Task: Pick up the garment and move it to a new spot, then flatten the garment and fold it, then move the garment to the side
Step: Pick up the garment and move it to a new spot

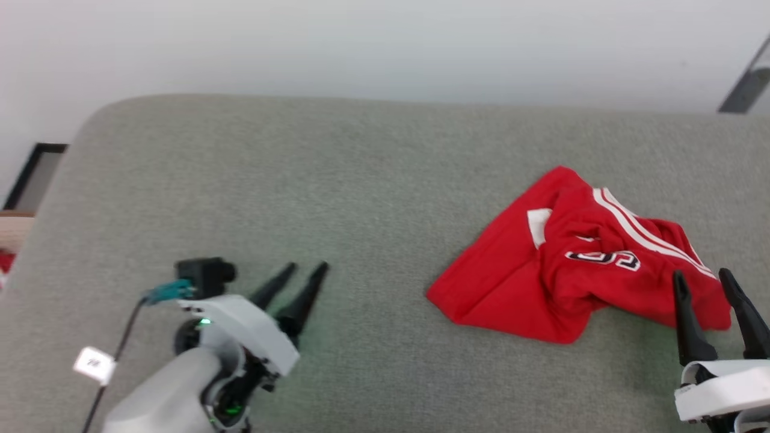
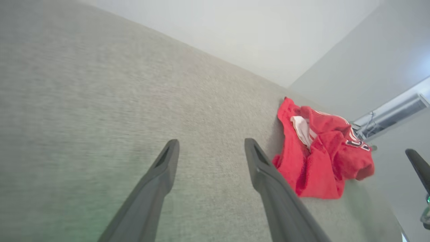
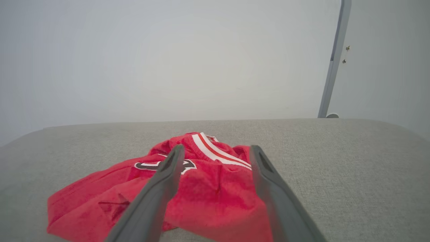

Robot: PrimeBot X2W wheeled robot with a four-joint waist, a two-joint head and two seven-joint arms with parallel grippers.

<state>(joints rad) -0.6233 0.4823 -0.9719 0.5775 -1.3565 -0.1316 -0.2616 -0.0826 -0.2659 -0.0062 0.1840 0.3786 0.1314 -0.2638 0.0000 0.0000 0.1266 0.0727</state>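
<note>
**A:** Where's the red jersey T-shirt (image 1: 559, 270)?

**B:** It's crumpled in a heap on the right part of the grey fabric worktop (image 1: 361, 180). Black lettering and white striped trim show on top.

**A:** And the pincers?

**B:** Both are spread wide, holding nothing. The right pincer (image 1: 702, 275) is at the heap's near right edge, with red cloth showing between its fingers in the wrist view. I can't tell if it touches. The left pincer (image 1: 308, 264) is over bare worktop, well apart from the shirt.

**A:** Which step, then?

**B:** The first, I'd say, since the pick-up isn't made yet. Next the right pincer should sink onto a raised fold and pinch enough cloth to lift the whole heap.
</note>
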